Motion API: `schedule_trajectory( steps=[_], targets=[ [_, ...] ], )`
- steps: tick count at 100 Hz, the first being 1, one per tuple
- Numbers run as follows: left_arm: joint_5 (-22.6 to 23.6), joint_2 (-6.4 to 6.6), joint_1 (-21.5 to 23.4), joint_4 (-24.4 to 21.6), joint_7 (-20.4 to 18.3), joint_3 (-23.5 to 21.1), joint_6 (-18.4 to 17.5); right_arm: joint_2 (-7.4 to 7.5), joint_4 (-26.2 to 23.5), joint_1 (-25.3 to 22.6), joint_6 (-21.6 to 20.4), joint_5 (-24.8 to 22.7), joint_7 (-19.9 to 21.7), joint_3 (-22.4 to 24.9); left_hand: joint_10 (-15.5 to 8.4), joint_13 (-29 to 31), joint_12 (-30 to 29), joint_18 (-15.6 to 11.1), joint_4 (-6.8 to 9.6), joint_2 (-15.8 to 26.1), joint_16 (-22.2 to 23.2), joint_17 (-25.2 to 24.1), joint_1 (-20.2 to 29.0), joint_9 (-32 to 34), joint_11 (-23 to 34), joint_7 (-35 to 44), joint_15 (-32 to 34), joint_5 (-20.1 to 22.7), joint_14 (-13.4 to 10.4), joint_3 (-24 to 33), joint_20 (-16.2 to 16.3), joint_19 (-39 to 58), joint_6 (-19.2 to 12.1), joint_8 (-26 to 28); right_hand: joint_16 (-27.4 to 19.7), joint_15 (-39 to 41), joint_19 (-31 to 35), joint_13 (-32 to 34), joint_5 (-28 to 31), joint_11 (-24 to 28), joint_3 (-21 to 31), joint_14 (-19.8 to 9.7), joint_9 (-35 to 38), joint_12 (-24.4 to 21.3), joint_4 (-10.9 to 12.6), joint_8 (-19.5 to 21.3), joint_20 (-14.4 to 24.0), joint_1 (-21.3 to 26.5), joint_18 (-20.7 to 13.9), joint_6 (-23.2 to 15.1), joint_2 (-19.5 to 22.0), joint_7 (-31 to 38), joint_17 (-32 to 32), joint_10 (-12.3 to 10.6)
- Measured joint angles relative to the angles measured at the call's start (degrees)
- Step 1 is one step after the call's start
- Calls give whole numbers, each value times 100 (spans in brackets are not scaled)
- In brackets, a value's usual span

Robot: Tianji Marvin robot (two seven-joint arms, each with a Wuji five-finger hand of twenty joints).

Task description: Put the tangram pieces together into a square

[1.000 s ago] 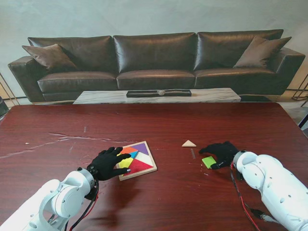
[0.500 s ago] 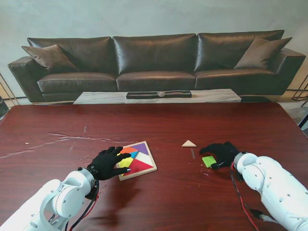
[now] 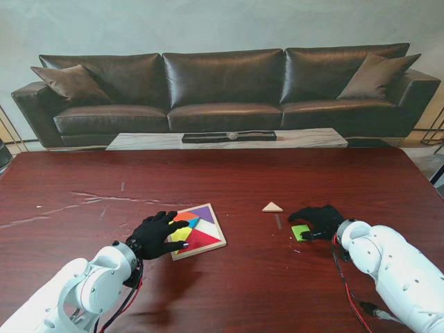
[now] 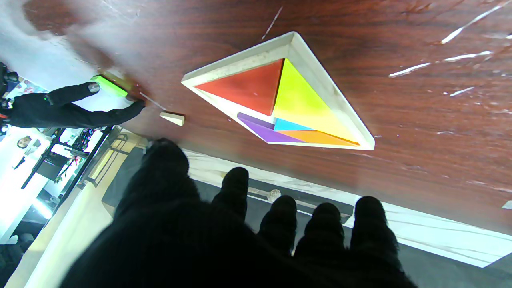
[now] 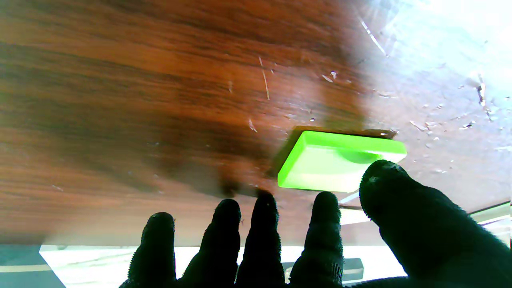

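On scratched red-brown wood, a glossy green square.

a dark red-brown wooden table fills the near half of the stand's view, its top marked with pale scratches toward nine o'clock. beyond its far edge, at twelve o'clock, sits a low coffee table with a pale marble-like top, and a flat dark tray lies along its middle with a small rounded object, too small to make out, on it. behind that stands a long dark brown leather sofa with three seat cushions, against a plain grey wall. one brown throw pillow leans at its ten o'clock end and another pillow at its two o'clock end.
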Motion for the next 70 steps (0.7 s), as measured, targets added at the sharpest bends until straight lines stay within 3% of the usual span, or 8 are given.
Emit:
schedule_trajectory(
  steps=[34,70],
  targets=[
    [-15,-2,2,0,29,2,1,17,167,149,29,-170,-311,-304,0,0,11,0,0,0,18,0,12,0,0,4,0,1,-2,0,-3,40,-1,0,27,155,490,291,0,331,756,10,175,159,0,-197,20,27,28,-17,-1025,313,3,122],
    [-41,-4,0,19,17,-2,5,11,106,56,-3,-199,-281,-183,0,0,61,0,0,0,65,0,13,0,-1,14,0,1,-12,0,-8,51,-2,0,51,124,729,410,0,291,901,16,175,169,-4,-322,126,29,43,-17,-1257,415,3,156]
  ],
)
